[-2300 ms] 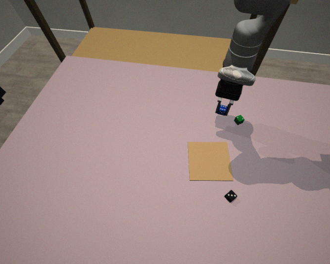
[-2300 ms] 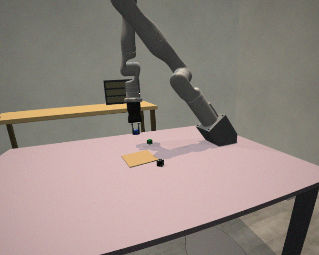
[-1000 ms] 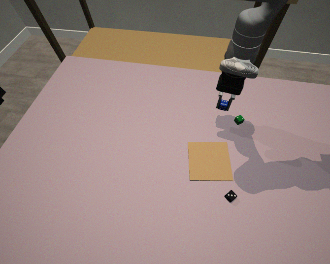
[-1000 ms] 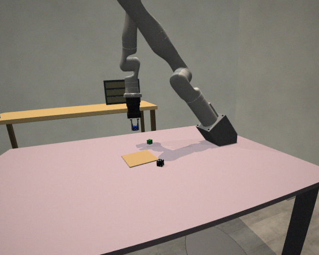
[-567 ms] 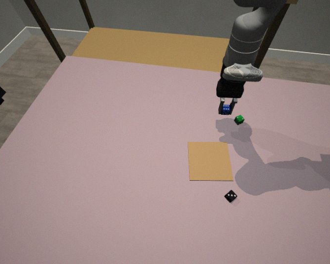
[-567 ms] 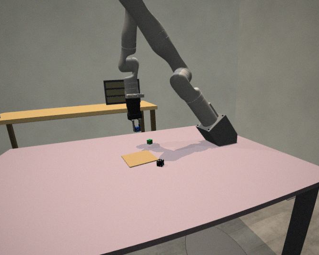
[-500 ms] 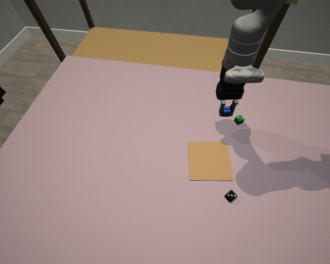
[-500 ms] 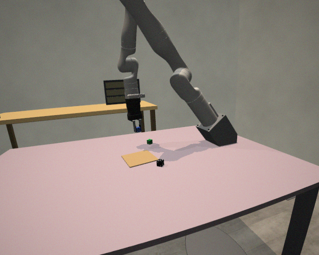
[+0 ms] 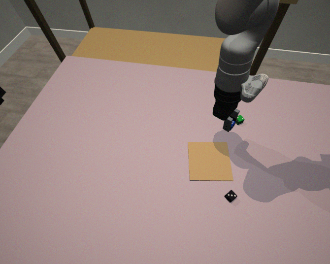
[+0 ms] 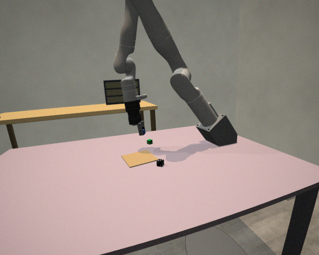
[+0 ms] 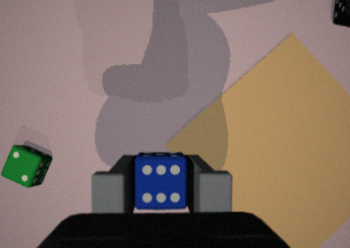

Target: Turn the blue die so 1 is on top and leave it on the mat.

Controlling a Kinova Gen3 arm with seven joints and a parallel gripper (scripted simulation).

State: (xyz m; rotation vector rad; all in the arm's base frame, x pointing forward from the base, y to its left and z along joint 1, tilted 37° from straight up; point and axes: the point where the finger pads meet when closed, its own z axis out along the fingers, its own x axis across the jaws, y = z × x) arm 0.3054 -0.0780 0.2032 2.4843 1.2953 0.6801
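The gripper (image 11: 160,191) holds the blue die (image 11: 160,181) between its two grey fingers, one pressed to each side of the cube. In the wrist view the face turned toward the camera shows six white dots. The die hangs in the air above the pink surface (image 9: 102,170), not on the tan mat (image 9: 210,161).

Taking the mat as the landmark: the held die (image 9: 232,124) is beyond the mat's far right corner in the top view, off the mat's outline. The arm's shadow falls across that same corner. The green die (image 9: 240,119) rests on the surface just past the gripper, farther from the mat than the blue die, and in the wrist view its upper face (image 11: 22,167) shows two dots. In the exterior view the green die (image 10: 149,141) sits below and slightly to the side of the gripper (image 10: 141,130), with a visible gap between them. The black die (image 9: 231,196) lies off the mat's near right corner, close to its near edge but not touching it; its top shows three dots.

The mat lies flat with all four edges visible and nothing on it. Wide bare surface stretches to the mat's left and near sides.
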